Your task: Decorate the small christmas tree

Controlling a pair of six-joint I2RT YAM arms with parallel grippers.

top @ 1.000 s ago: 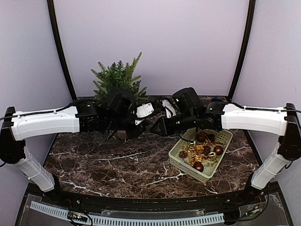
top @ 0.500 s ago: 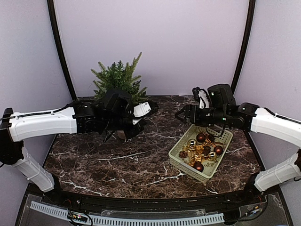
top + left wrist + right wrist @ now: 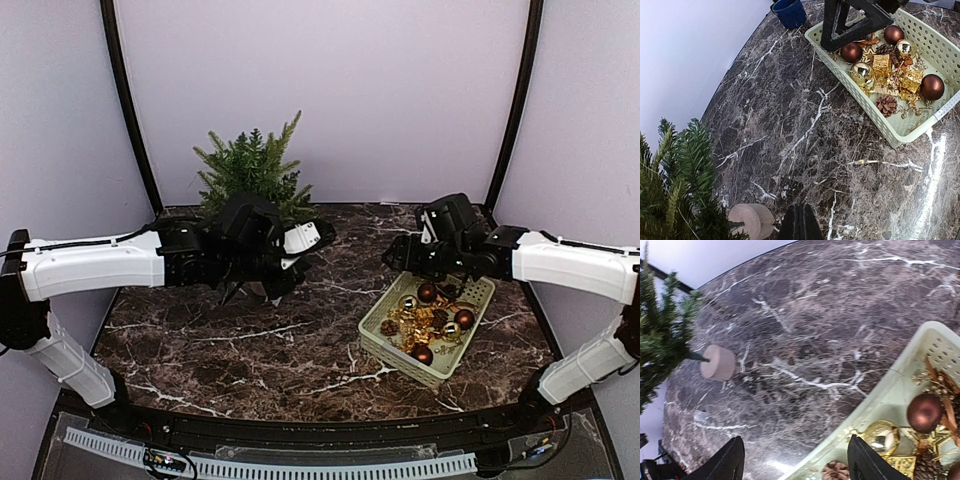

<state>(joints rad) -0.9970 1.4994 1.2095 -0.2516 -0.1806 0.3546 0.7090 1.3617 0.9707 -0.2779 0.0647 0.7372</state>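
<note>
The small christmas tree (image 3: 250, 165) stands at the back left, its beige pot (image 3: 751, 220) on the marble just left of my left gripper's fingers. My left gripper (image 3: 322, 230) hovers in front of the tree, pointing right, and is shut with nothing in it (image 3: 800, 225). A pale green basket (image 3: 385, 350) at the right holds brown and gold baubles, gold gift boxes and pine cones (image 3: 885, 104). My right gripper (image 3: 400, 258) hangs open over the basket's far left corner (image 3: 795, 465), with nothing between its fingers. Its view also shows the tree (image 3: 660, 325) and pot (image 3: 717, 362).
A dark blue cup (image 3: 790, 11) stands on the marble table (image 3: 250, 350) behind the basket, near the back wall. Black frame posts rise at both back corners. Bare marble lies between the pot and the basket rim (image 3: 890, 390).
My right arm has pulled back from the left gripper at the table's middle to the basket's corner, and its jaws have opened. The left arm has barely moved.
</note>
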